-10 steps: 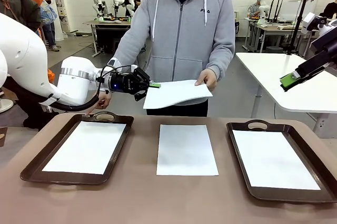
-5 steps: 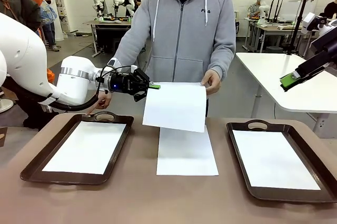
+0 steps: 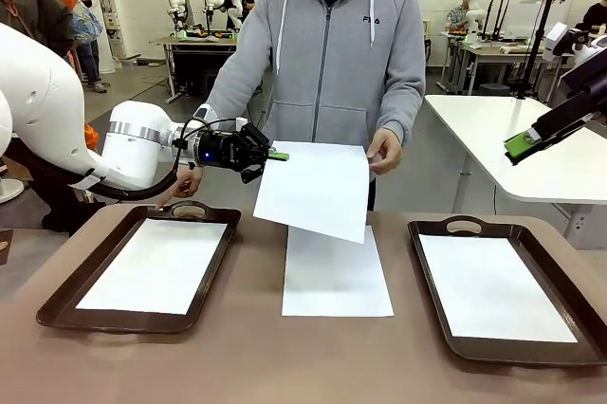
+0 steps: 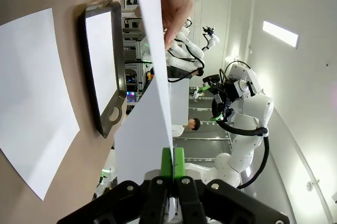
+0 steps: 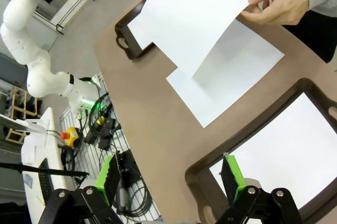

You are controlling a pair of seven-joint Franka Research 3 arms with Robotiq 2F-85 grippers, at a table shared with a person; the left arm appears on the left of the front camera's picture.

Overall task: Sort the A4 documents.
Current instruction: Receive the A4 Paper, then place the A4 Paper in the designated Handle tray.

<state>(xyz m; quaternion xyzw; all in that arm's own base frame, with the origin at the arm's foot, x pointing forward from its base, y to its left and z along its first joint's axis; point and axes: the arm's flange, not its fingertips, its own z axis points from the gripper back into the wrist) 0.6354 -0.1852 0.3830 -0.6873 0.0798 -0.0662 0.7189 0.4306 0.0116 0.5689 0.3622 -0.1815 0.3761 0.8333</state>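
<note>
Two dark brown handled trays sit on a brown table (image 3: 285,366), with a person in a grey hooded jacket standing at the far side.

The left tray (image 3: 57,302) holds one blank white A4 sheet, the left-tray sheet (image 3: 156,265), lying flat inside the rim. The right tray (image 3: 429,295) (image 5: 194,175) holds one too, the right-tray sheet (image 3: 493,285) (image 5: 284,140), also flat within its walls. Between the trays, a loose sheet (image 3: 337,276) (image 5: 231,77) lies directly on the bare table, touching neither tray.

My left gripper (image 3: 280,155) (image 4: 172,156) is clamped on the upper left corner of a fourth document, the held sheet (image 3: 313,191) (image 4: 139,140) (image 5: 195,19). My green pads are pressed together on its edge. The person's hand (image 3: 384,150) (image 4: 176,3) (image 5: 279,0) pinches the opposite upper corner. The paper hangs between us above the table, tilted, its lower edge over the far end of the loose sheet. I cannot tell whether the two papers touch.

My right gripper (image 3: 517,146) (image 5: 169,167) has its jaws wide apart and holds nothing. It hangs high at my right side, well away from every sheet, with the near corner of the right tray below it.

The person's other hand (image 3: 187,179) rests low, just behind the left tray's handle.
</note>
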